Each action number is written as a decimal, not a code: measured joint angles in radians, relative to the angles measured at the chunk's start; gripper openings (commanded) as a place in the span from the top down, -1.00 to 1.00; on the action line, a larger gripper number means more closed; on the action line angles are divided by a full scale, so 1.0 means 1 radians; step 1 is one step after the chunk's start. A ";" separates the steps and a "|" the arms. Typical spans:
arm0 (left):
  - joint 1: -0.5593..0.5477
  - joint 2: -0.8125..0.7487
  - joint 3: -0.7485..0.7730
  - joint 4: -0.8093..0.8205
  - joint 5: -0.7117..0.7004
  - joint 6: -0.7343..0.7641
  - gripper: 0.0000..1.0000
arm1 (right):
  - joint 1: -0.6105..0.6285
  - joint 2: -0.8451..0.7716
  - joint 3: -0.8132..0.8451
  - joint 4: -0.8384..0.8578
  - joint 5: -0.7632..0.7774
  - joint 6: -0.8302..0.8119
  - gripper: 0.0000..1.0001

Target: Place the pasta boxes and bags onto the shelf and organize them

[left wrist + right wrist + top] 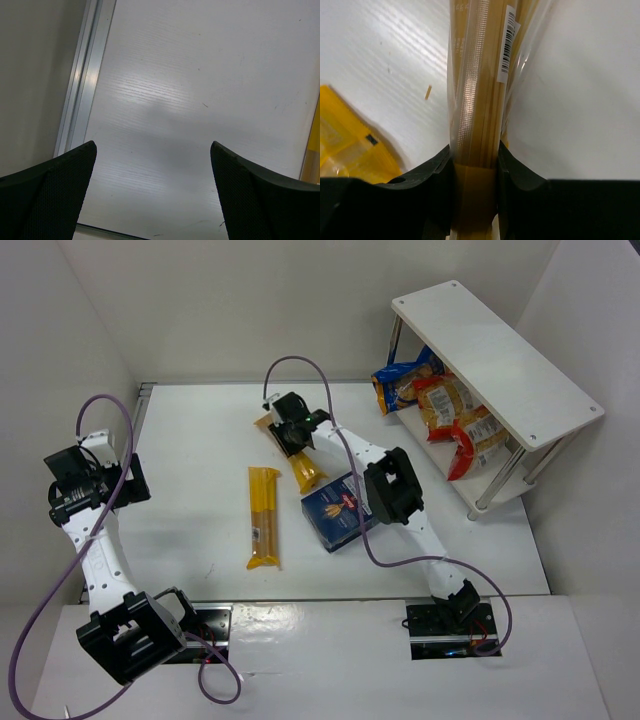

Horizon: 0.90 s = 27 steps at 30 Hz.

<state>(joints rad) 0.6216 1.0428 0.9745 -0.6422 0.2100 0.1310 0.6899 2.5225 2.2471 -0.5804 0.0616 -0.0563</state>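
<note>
One spaghetti pack (479,90) is getting clamped tight by the right fingers (436,172), mid-table right by the box (335,512). Left fingers (55,192) are hanging spread apart over the table (190,440), near its left edge.

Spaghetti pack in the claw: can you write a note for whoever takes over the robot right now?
Left gripper: open, empty, above the table.
Right gripper: shut on a spaghetti pack, mid-table.
Done: a blue bag and two red bags sit on the lower tier of the shelf.
Left: shelve the held pack, then the second spaghetti pack and the blue pasta box, both lying on the table.
</note>
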 measured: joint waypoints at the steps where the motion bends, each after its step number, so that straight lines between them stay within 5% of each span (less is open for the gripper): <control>1: 0.000 0.000 0.000 0.000 0.000 0.000 -1.00 | 0.000 -0.008 -0.006 -0.016 -0.004 -0.005 1.00; 27: 0.000 0.000 0.000 0.000 0.005 0.000 -1.00 | -0.233 -0.433 -0.078 -0.221 -0.212 0.015 1.00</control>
<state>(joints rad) 0.6216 1.0424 0.9745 -0.6422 0.2146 0.1310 0.4572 2.0892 2.1693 -0.8013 -0.1509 -0.0410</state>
